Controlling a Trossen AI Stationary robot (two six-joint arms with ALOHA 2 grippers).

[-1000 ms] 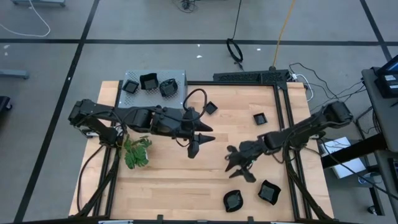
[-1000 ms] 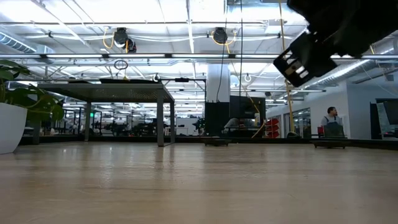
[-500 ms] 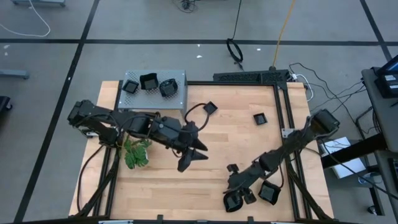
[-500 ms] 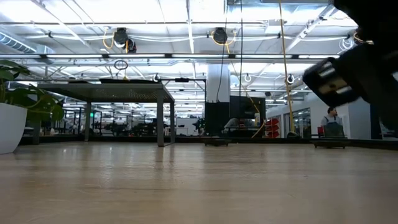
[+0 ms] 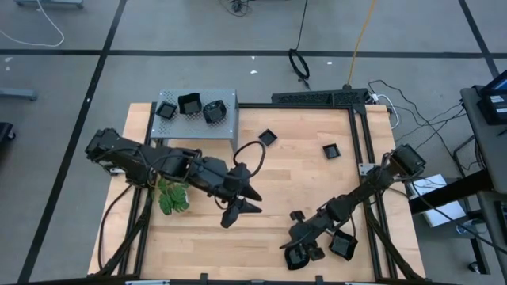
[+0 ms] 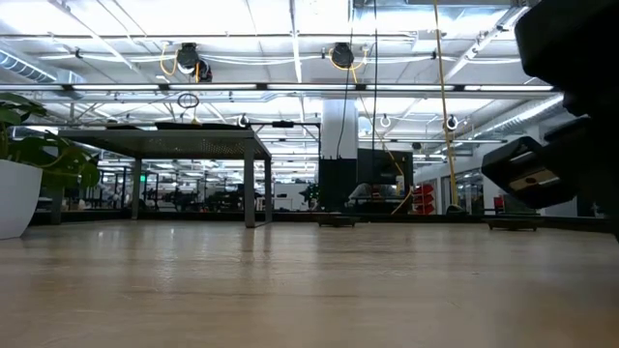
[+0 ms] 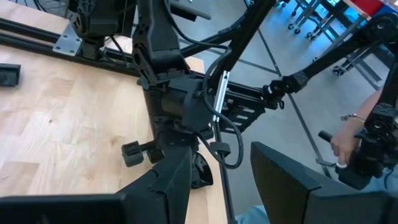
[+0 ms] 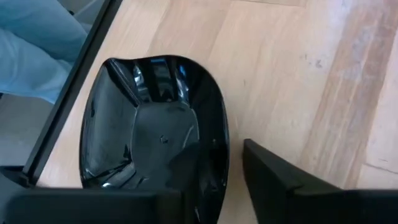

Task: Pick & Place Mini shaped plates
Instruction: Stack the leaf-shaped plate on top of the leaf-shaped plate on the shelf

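The right gripper (image 5: 297, 255) is hanging low over the rounded plate (image 5: 296, 257) at the near edge of the tabletop (image 5: 317, 190), right next to a squarer plate (image 5: 343, 245). In the right wrist view one finger (image 8: 277, 186) is sitting outside the plate (image 8: 155, 130) rim and the other is over the bowl part, so the jaws are straddling the rim but not clenched on it yet. From here I'd keep the pinch squarely on the rim wall and close gently, because that glossy surface looks slippery and a shallow dish could skate off toward the table edge.

Three plates (image 5: 190, 106) are already sitting on the grey perforated shelf (image 5: 226, 99) at the far left corner, and two more loose plates (image 5: 268, 137) are lying on the wood to the right of the shelf.

The left gripper (image 5: 238, 207) is hovering mid-table, between the shelf and the rounded plate, jaws parted and holding nothing. The green plant (image 5: 174, 194) is just beside that arm.

No brand names or readable writing anywhere that I can make out.
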